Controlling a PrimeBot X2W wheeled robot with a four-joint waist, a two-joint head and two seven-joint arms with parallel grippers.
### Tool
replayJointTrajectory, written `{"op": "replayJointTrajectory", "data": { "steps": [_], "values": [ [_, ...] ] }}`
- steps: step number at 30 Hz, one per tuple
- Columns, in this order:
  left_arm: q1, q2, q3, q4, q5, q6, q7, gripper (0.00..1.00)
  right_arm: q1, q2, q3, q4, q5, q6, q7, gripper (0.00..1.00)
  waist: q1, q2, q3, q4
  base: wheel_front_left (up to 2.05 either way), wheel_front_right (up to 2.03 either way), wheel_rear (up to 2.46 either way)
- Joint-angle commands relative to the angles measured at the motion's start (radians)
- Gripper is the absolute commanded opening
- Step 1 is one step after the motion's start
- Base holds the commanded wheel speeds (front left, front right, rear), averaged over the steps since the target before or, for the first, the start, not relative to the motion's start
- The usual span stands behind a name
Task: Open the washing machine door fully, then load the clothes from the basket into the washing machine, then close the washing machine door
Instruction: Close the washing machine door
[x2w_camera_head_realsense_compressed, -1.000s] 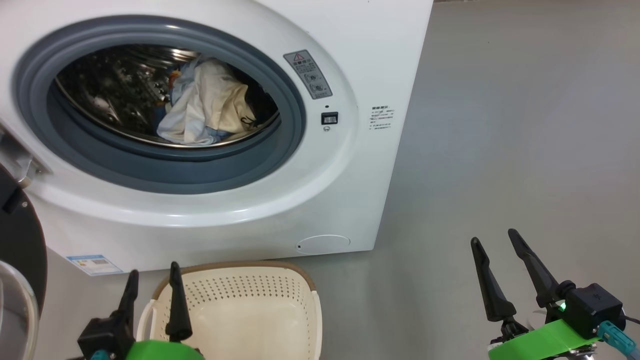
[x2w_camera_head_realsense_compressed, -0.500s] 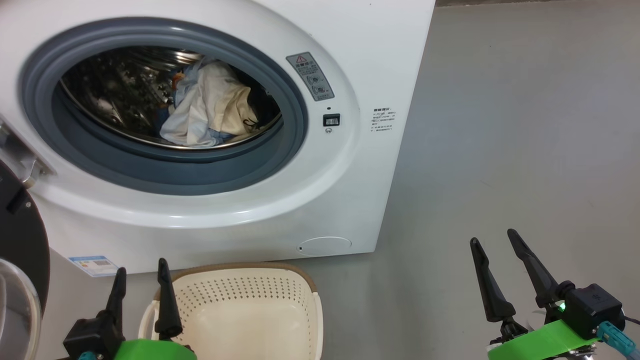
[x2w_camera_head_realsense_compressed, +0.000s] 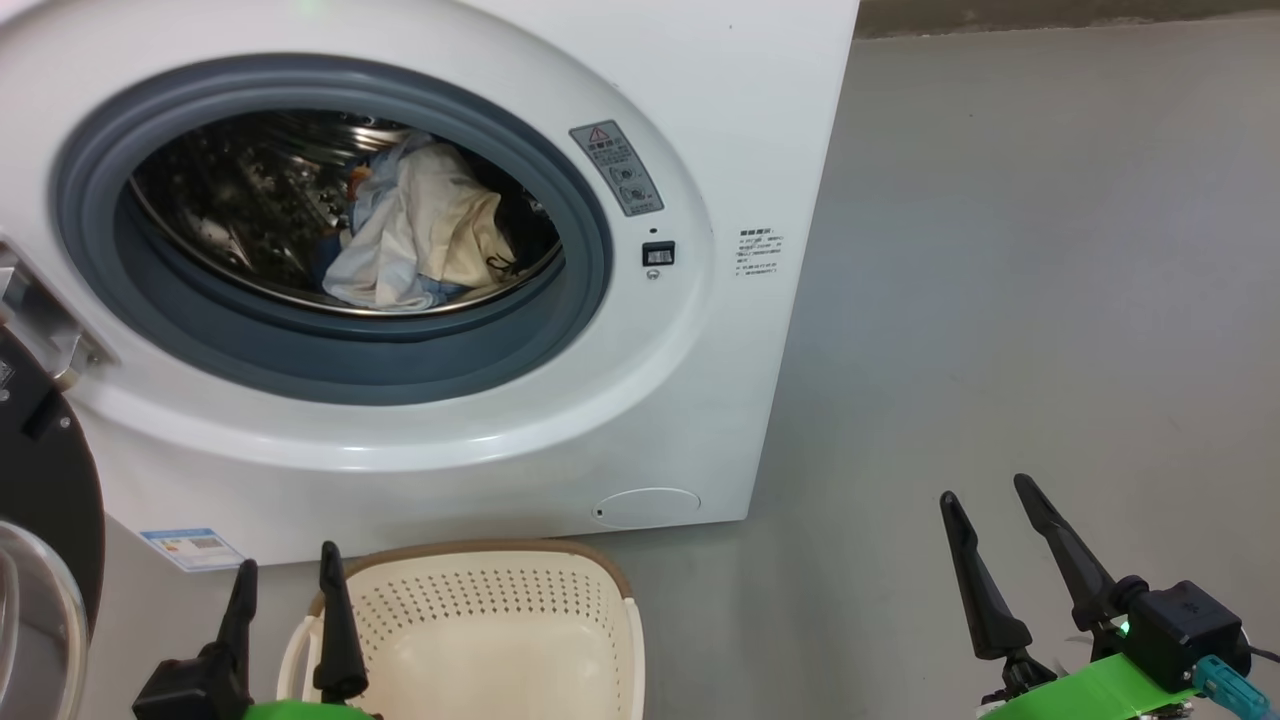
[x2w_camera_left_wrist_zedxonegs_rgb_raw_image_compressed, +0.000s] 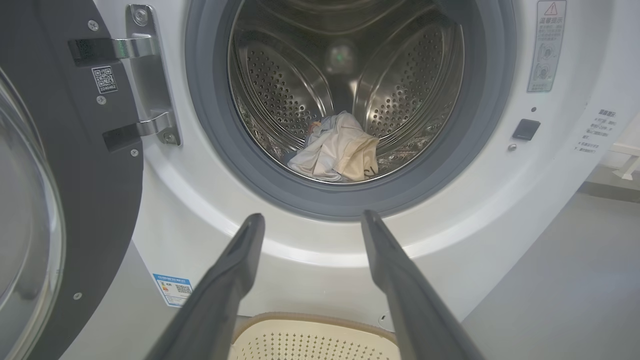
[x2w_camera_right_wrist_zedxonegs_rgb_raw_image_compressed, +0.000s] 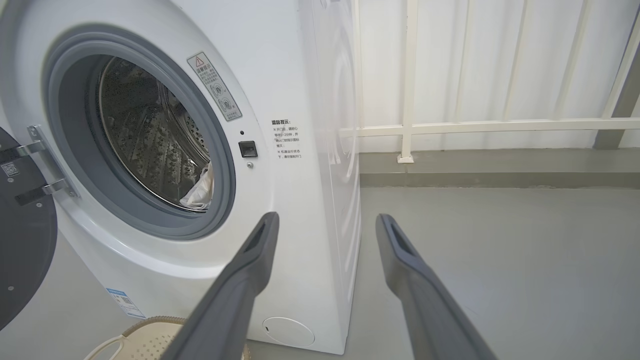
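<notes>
- Progress in the head view: the opening step looks done. The washing machine door (x2w_camera_head_realsense_compressed: 45, 480) hangs swung wide at the left edge, well clear of the mouth of the washing machine (x2w_camera_head_realsense_compressed: 760, 120). The clothes (x2w_camera_head_realsense_compressed: 420, 235) lie bunched inside the drum, cream garment over light blue. The basket (x2w_camera_head_realsense_compressed: 480, 590) stands on the floor (x2w_camera_head_realsense_compressed: 1000, 250) just before the machine, and what shows of its inside is bare, so loading looks finished too. The left hand (x2w_camera_head_realsense_compressed: 288, 557) hangs over the basket's left side, fingers spread and holding nothing. The right hand (x2w_camera_head_realsense_compressed: 985, 489) hangs over bare floor, well to the right of the machine, likewise spread and empty.
- Left wrist view: the spread fingers stand below the machine's mouth. The clothes sit low at the front of the drum (x2w_camera_left_wrist_zedxonegs_rgb_raw_image_compressed: 280, 85), behind the grey gasket (x2w_camera_left_wrist_zedxonegs_rgb_raw_image_compressed: 210, 130), and nothing trails over its lip. The metal hinge (x2w_camera_left_wrist_zedxonegs_rgb_raw_image_compressed: 147, 85) carries the door at the left, its inner face turned this way.
- Right wrist view: the latch socket (x2w_camera_right_wrist_zedxonegs_rgb_raw_image_compressed: 248, 148) beside the gasket stands unengaged. Judging from this, only closing the door remains, and neither hand touches the door yet.
</notes>
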Motion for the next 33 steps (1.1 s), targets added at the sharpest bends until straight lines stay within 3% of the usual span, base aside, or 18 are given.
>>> {"op": "replayJointTrajectory", "data": {
  "steps": [1, 33],
  "values": [
    [-0.01, 0.013, 0.033, -0.028, 0.005, -0.005, -0.006, 1.0, 0.0, -0.014, 0.027, -0.023, 0.006, 0.002, -0.005, 1.0, 0.0, -0.0001, -0.001, -0.001, 0.0, 0.0, 0.0],
    [0.001, 0.013, 0.033, -0.031, -0.001, 0.001, -0.006, 1.0, 0.009, -0.015, 0.029, -0.021, 0.008, 0.002, -0.005, 1.0, 0.0, -0.0001, -0.019, -0.003, 0.0, 0.0, 0.0]
  ]
}}
